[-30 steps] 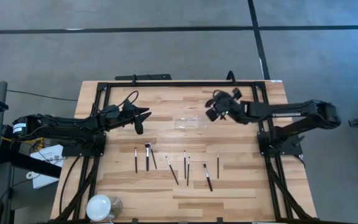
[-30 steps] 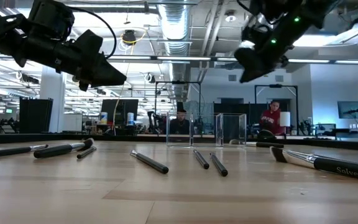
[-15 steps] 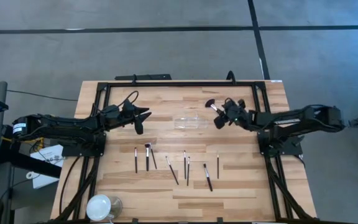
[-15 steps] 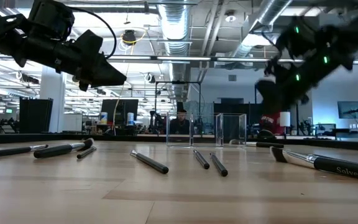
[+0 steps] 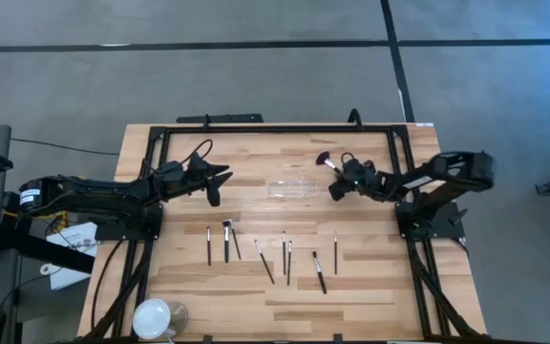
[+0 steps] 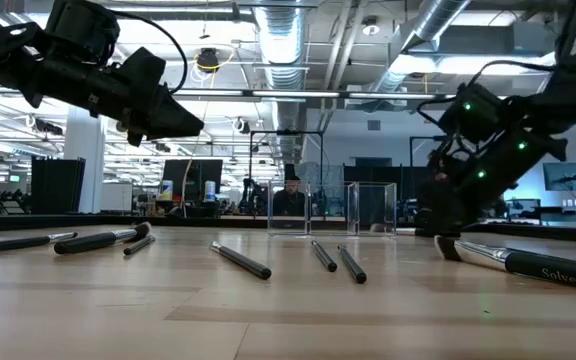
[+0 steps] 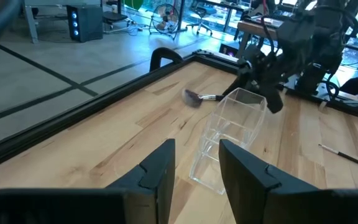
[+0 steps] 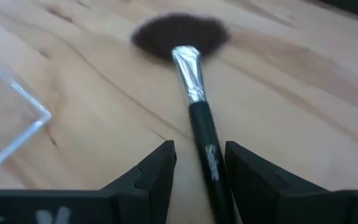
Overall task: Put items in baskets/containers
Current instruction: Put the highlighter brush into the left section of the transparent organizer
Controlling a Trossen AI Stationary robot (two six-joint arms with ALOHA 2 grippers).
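Note:
A fan brush (image 8: 188, 68) lies flat on the wood, its wide dark head pointing toward the far edge; it also shows in the high view (image 5: 326, 162). My right gripper (image 8: 197, 163) is open and low over the table, one finger on each side of the brush's handle (image 8: 209, 152), with a gap on the left side only. The clear tray (image 5: 289, 187) stands on the table between the arms. Several slim brushes (image 5: 265, 258) lie in a row nearer the near edge. My left gripper (image 5: 220, 179) hovers open, left of the tray (image 7: 229, 134).
A black frame rail (image 5: 275, 129) runs along the far edge and down both sides. A round white dish (image 5: 153, 318) sits at the near left corner. Bare wood lies between the tray and the row of brushes (image 6: 238, 260).
My right gripper has come down from well above the table to just over it, drawing slightly toward the right edge. The fan brush, hidden under it a second ago, now shows ahead of its fingers. The left arm has kept still.

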